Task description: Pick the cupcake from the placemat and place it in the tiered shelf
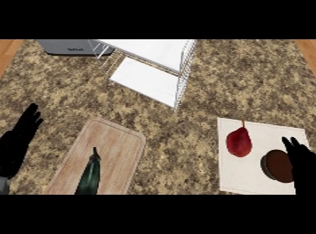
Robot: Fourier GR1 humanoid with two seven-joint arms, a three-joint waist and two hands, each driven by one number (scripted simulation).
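The cupcake (278,165) sits on the placemat (245,176) beside a pear (239,142); the right hand (309,169), fingers straight, is close beside it; the left hand (16,141) rests open at the worktop's (241,82) edge

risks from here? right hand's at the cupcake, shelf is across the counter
1. The red pear lies close to the cupcake on the placemat; the right hand closing in could knock it.
2. The hand already hides the cupcake's right edge, so the grasp may be hard to check from the head view.
3. The tiered shelf has thin wire posts; the carried cupcake could clip one on entry.
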